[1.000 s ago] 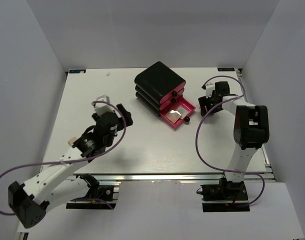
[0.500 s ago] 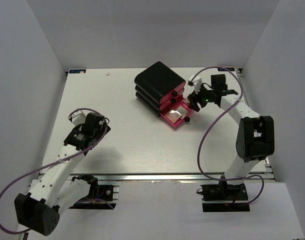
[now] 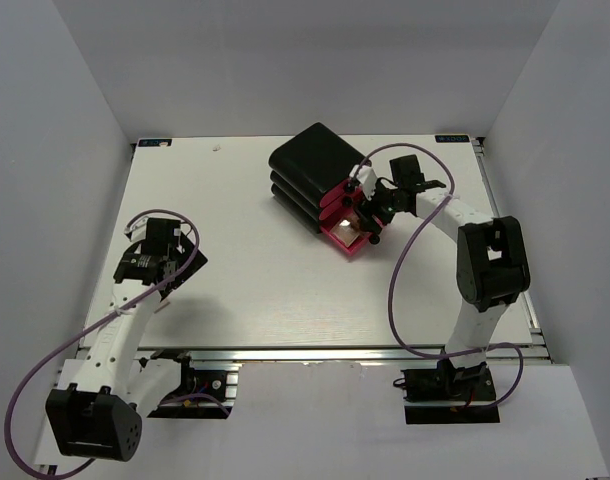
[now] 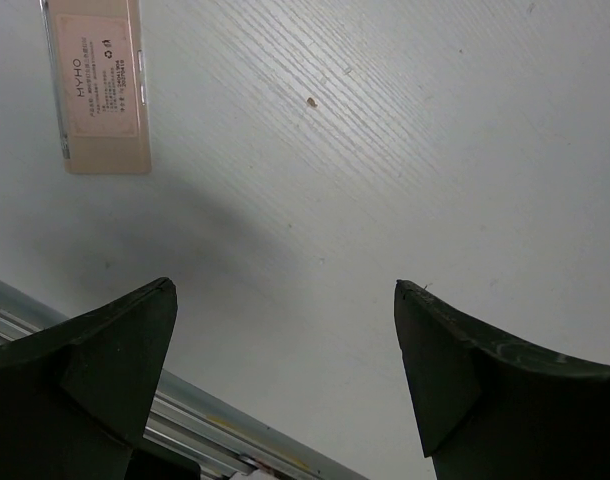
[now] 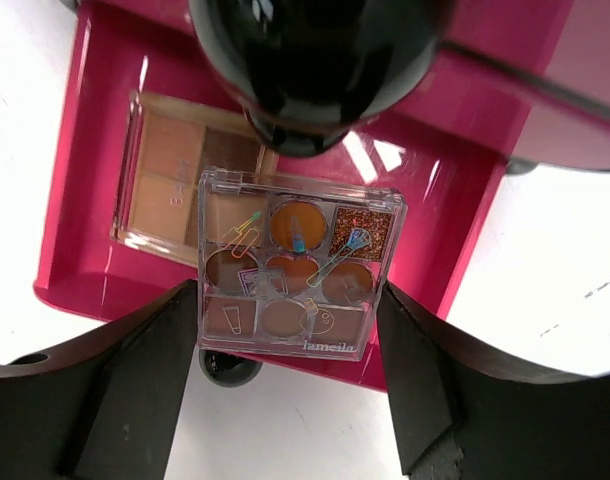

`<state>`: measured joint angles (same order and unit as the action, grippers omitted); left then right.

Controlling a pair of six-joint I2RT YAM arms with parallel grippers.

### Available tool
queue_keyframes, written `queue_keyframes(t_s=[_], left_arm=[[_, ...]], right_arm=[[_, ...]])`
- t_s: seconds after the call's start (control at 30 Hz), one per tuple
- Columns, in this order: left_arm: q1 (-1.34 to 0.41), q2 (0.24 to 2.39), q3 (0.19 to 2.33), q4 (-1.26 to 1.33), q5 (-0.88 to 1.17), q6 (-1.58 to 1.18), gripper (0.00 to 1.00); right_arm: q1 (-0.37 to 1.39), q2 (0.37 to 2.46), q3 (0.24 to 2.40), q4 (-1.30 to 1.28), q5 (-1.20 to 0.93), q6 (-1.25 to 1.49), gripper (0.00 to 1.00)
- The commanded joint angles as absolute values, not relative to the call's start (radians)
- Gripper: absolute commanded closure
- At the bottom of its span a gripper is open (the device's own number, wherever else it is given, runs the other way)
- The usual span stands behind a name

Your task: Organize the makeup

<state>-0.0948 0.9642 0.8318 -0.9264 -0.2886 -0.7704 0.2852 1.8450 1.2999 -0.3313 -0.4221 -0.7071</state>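
Tan case lay flat on the tabletop, ahead of the left claw and off beyond its left finger, with its long axis running roughly away from the claw. That claw stood wide open with nothing between its fingers. As the nearer arm, it would probably need to shift sideways and close across the case's narrow width.

At right, the right claw was closed on a clear square palette, one finger against each of two opposite edges. It held the palette over the open pink drawer of the black box, just below a black knob. A tan palette lay in that drawer, partly beneath the held one. The held palette overhung the drawer's front wall, so release likely called for travel further in, towards the box.
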Motion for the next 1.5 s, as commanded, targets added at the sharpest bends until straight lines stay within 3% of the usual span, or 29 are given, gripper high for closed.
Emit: queue_keyframes(t_s=[0.0, 0.1, 0.3, 0.37, 0.5, 0.57, 0.93, 1.03, 1.07, 1.1, 1.17, 1.3, 1.47], left_arm=[[-0.072, 0.942, 0.844, -0.945, -0.27, -0.719, 0.02], [-0.031, 0.937, 0.835, -0.951, -0.278, -0.695, 0.02], [0.112, 0.963, 0.831, -0.95, -0.266, -0.611, 0.02], [0.172, 0.972, 0.828, -0.934, -0.244, -0.597, 0.02], [0.244, 1.021, 0.831, -0.925, -0.224, -0.583, 0.02], [0.265, 1.052, 0.844, -0.934, -0.221, -0.574, 0.02], [0.302, 1.169, 0.911, -0.916, -0.205, -0.583, 0.02], [0.311, 1.177, 0.942, -0.94, -0.236, -0.571, 0.03], [0.314, 1.183, 0.943, -0.949, -0.262, -0.568, 0.04], [0.325, 1.187, 0.94, -0.953, -0.273, -0.566, 0.08], [0.336, 1.209, 0.927, -0.953, -0.291, -0.555, 0.09], [0.368, 1.296, 0.922, -0.937, -0.276, -0.525, 0.02], [0.385, 1.445, 0.954, -0.885, -0.224, -0.442, 0.02]], right_arm=[[0.293, 1.85, 1.345, -0.356, -0.376, -0.721, 0.92], [0.293, 1.859, 1.348, -0.351, -0.354, -0.716, 0.85], [0.293, 1.881, 1.381, -0.347, -0.328, -0.673, 0.41], [0.29, 1.849, 1.364, -0.339, -0.347, -0.667, 0.34], [0.27, 1.789, 1.335, -0.342, -0.402, -0.646, 0.3], [0.264, 1.76, 1.321, -0.341, -0.426, -0.64, 0.22], [0.241, 1.792, 1.359, -0.339, -0.497, -0.589, 0.17], [0.209, 1.752, 1.344, -0.301, -0.566, -0.551, 0.26], [0.198, 1.724, 1.316, -0.285, -0.609, -0.539, 0.38], [0.18, 1.711, 1.301, -0.258, -0.629, -0.517, 0.43], [0.154, 1.672, 1.251, -0.224, -0.679, -0.497, 0.47], [0.134, 1.612, 1.174, -0.186, -0.716, -0.466, 0.41], [0.112, 1.554, 1.115, -0.153, -0.768, -0.422, 0.37]])
